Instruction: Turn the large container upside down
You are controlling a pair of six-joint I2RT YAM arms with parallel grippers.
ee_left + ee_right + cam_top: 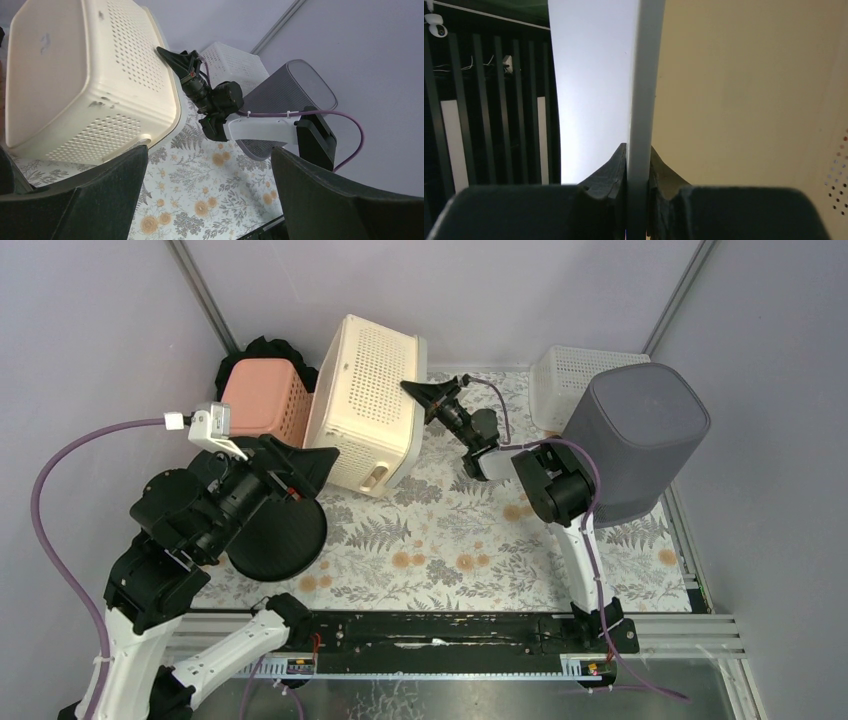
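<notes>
At the table's 11 o'clock: large container (365, 405) tipped up, mouth toward 3 o'clock.
Right gripper (420, 392) pinches its rim (639, 100) from 3 o'clock; left gripper (305, 468) gapes unloaded at 7 o'clock.

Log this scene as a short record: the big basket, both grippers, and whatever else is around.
large basket: cream, tipped on its side, not yet upside down
right gripper: shut on the large basket's rim
left gripper: open, near its lower edge
other things: pink basket, white basket, gray bin, black disc
</notes>
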